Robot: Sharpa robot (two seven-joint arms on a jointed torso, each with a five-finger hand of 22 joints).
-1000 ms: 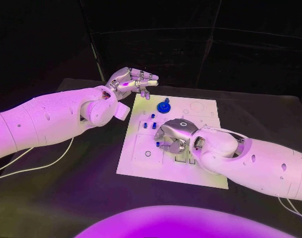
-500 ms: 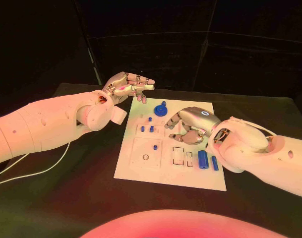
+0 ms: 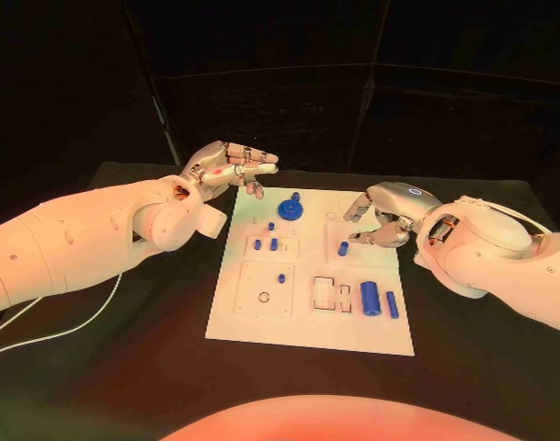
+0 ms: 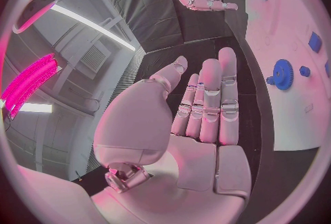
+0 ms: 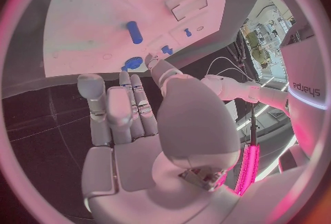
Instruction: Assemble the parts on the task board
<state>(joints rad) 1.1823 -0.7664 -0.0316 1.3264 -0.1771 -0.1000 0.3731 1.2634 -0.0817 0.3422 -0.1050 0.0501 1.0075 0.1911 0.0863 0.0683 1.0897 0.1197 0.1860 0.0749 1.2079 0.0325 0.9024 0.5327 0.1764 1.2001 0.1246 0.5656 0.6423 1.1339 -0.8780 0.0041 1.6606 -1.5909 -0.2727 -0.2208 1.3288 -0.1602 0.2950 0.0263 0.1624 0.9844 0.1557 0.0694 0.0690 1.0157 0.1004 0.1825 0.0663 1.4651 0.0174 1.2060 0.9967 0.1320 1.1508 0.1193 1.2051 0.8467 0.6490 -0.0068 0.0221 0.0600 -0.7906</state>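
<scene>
Peg (image 3: pixel 343 248) on task board (image 3: pixel 306 322) just below right hand's (image 3: pixel 383 223) empty, loosely curled fingers (image 3: pixel 360 209).

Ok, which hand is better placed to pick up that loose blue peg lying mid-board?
Probably the right. The right hand hovers over the task board right beside the blue peg, holding nothing. The left hand is raised beyond the board's far left corner, farther from it.
</scene>
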